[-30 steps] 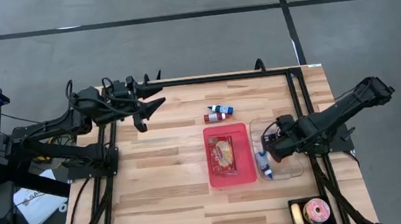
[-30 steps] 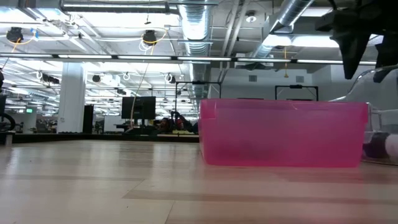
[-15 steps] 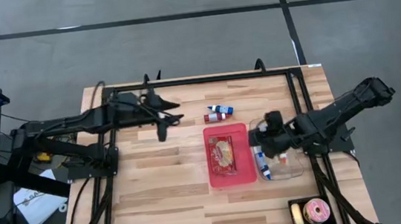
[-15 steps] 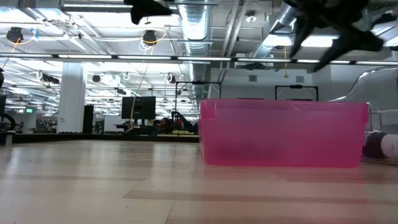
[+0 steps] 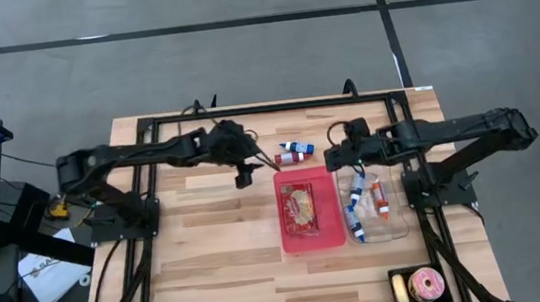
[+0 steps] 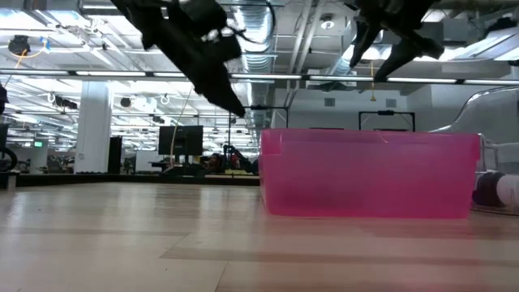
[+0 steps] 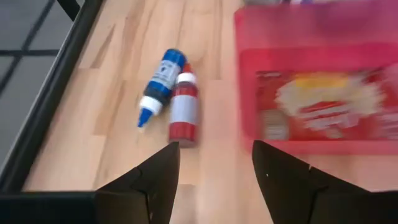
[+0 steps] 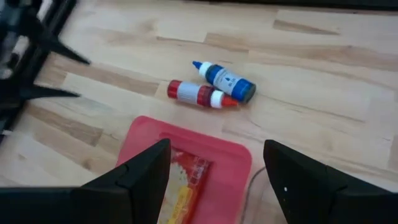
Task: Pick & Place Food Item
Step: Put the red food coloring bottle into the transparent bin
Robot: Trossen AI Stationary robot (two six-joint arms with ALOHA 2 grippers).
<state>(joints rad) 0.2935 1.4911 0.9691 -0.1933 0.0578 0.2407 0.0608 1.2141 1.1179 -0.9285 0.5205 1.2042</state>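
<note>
A red bottle (image 7: 182, 109) and a blue bottle (image 7: 159, 86) lie on their sides, side by side on the wooden table (image 5: 210, 248) near its far edge. A pink tray (image 5: 312, 235) holds a flat food packet (image 5: 301, 206). My left gripper (image 5: 256, 164) hovers open just left of the bottles, slanting down. My right gripper (image 5: 334, 157) hangs open to the right of the bottles, above the far end of the gap between the pink tray and a clear container (image 5: 395, 226). In the low view both grippers, left (image 6: 207, 61) and right (image 6: 397, 36), are well above the table.
The clear container to the right of the pink tray (image 6: 369, 174) holds several small bottles (image 5: 356, 200). A black tray (image 5: 400, 301) with a donut stands at the near right corner. A black frame (image 5: 275, 106) borders the table. Bare wood lies left of the pink tray.
My left gripper has swung from the far left corner toward the table's right and come down, tipping forward, to just left of the two bottles. My right gripper has risen away from the clear container and gone toward the far edge and left, turning about.
</note>
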